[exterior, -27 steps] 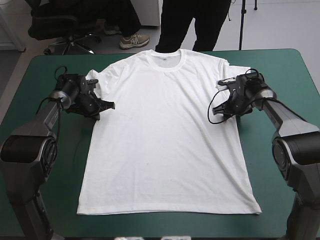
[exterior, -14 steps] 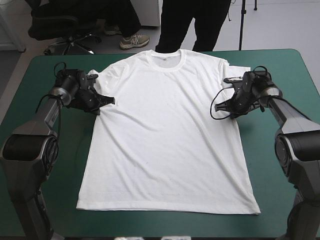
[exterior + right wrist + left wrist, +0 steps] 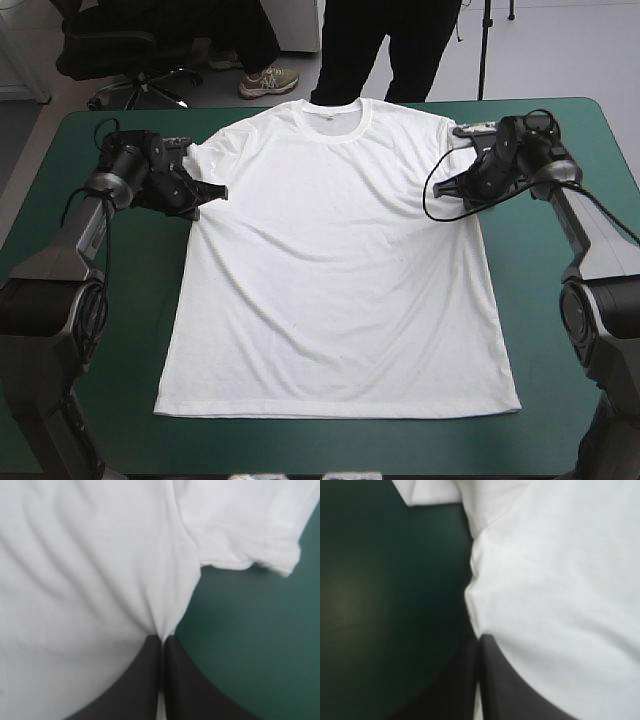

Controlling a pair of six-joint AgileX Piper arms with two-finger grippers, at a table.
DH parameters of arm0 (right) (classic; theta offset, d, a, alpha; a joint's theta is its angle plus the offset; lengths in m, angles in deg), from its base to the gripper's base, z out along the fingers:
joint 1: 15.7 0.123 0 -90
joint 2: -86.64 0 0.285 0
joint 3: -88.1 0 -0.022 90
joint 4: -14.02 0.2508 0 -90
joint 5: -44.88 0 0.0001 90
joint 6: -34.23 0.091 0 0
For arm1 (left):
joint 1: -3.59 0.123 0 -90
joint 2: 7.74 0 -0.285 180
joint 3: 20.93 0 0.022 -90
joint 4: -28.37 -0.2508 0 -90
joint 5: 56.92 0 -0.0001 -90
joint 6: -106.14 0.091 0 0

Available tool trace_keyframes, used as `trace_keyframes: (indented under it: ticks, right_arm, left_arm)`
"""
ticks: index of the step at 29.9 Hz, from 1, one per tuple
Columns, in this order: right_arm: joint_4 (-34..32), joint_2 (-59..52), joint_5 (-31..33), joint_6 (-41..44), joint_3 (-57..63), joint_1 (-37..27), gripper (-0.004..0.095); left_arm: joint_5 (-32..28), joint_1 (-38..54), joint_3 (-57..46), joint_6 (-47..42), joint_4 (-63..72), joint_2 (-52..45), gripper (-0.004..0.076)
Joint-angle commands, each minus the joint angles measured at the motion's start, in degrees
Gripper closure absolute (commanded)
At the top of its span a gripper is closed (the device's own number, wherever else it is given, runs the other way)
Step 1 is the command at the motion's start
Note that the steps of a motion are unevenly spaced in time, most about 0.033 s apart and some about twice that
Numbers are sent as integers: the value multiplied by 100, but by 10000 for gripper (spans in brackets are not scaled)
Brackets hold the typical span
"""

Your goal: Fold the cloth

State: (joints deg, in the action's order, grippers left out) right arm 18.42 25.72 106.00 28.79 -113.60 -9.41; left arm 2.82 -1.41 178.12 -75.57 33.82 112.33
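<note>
Where the T-shirt (image 3: 335,260) lies spread flat, front up, on the teal-green cover (image 3: 90,300), collar toward the table's far edge, each gripper pinches it at an armpit. The left gripper (image 3: 479,639) has its black fingers all but meeting, a fold of white cloth nipped between the tips. The right gripper (image 3: 162,639) is clamped likewise, the cloth drawn to a peak at its tips.

From above, the left sleeve (image 3: 430,492) is largely hidden behind the left wrist, and the right sleeve (image 3: 240,525) is partly covered by the right one. In both wrist views the shirt shows as a white field with its outer edge against the green. The left wrist view is blurred, so the exact line of the pinch is hard to make out. How much cloth lies inside either grip cannot be seen.

Compared with the earlier pictures, both grippers have shifted toward the far edge. The hem (image 3: 335,410) has slid a little the same way, and the creases across the chest are fainter.
</note>
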Motion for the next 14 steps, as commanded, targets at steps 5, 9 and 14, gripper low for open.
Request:
trace_keyframes:
  ticks: [5, 9, 14]
  right_arm:
    - [55, -1072, 90, -61, -713, -46, 925]
    - [44, -1527, 90, -61, -835, -46, 925]
    - [47, -2034, 90, -61, -1031, -46, 926]
  left_arm:
    - [-91, -16, 181, 127, 87, -1336, 741]
    - [-167, -16, 181, 171, 87, -1940, 741]
    - [-291, -16, 181, 212, 101, -2684, 741]
